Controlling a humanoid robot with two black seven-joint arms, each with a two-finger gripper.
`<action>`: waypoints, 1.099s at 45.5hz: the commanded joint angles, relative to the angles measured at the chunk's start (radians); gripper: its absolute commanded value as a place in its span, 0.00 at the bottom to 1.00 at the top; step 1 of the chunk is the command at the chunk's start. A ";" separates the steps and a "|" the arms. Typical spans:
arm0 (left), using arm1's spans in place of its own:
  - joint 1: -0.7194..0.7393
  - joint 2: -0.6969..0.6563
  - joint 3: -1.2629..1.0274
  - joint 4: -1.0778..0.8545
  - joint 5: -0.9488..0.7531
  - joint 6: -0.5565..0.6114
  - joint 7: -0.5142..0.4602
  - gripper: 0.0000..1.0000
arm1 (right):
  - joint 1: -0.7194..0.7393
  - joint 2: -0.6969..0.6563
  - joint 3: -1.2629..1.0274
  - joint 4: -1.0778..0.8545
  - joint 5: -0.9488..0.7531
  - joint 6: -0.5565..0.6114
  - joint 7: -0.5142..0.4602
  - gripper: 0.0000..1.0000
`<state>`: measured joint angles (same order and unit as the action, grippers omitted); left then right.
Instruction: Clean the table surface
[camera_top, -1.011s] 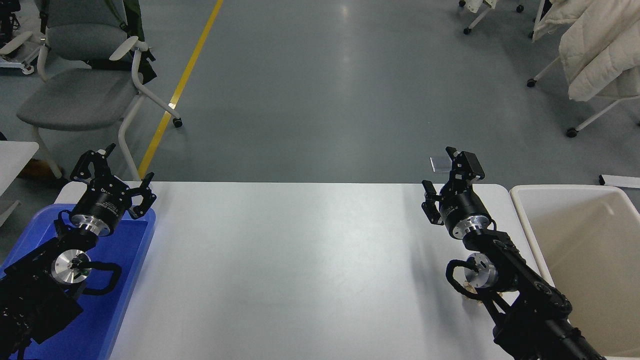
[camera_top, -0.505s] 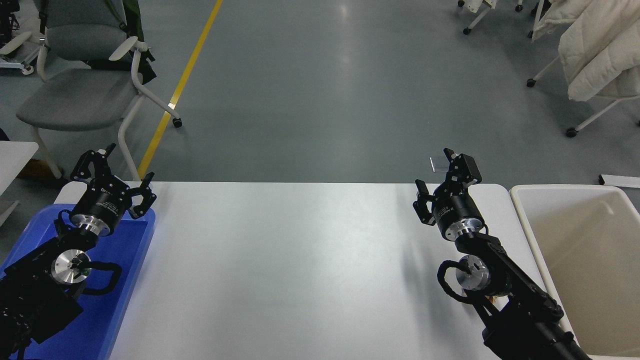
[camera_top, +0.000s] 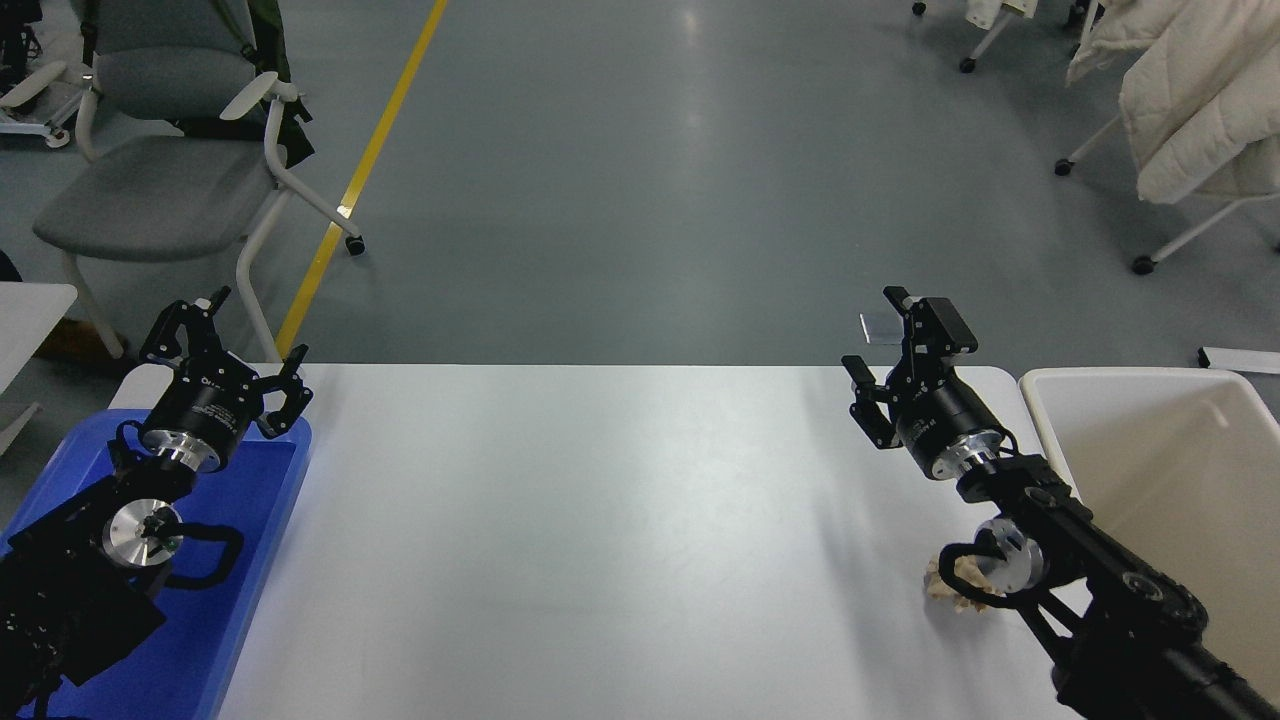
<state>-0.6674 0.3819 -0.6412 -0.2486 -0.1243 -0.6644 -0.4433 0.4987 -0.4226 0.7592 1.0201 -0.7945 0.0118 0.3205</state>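
The right gripper (camera_top: 905, 352) hung over the far right corner of the table surface (camera_top: 600, 520), its fingers spread wide and holding nothing. Its arm ran back toward five o'clock, raised off the tabletop, wrist bent upward. Beneath that arm, partly hidden, lay one small pale crumpled scrap (camera_top: 950, 585); what it was could not be made out. At three o'clock from the gripper stood one cream bin (camera_top: 1150, 450), just beside the table's right edge. Across the white tabletop at nine o'clock, the left gripper (camera_top: 225, 355) was parked over the far end of one blue tray (camera_top: 250, 540), fingers also apart and empty. Beyond the table stood one grey chair (camera_top: 150, 190).
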 joint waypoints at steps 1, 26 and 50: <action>0.000 0.000 0.000 0.000 0.000 0.000 0.000 1.00 | 0.075 -0.330 -0.329 0.158 -0.140 0.080 -0.081 1.00; 0.000 0.000 0.000 0.000 0.000 0.000 0.000 1.00 | 0.096 -0.611 -0.512 0.471 0.109 0.202 -0.584 1.00; 0.000 0.000 0.000 0.000 0.000 0.000 0.000 1.00 | 0.146 -0.424 -0.521 0.302 0.205 0.146 -0.607 1.00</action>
<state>-0.6673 0.3820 -0.6412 -0.2485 -0.1243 -0.6643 -0.4432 0.6288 -0.9118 0.2462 1.4015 -0.6184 0.1657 -0.2721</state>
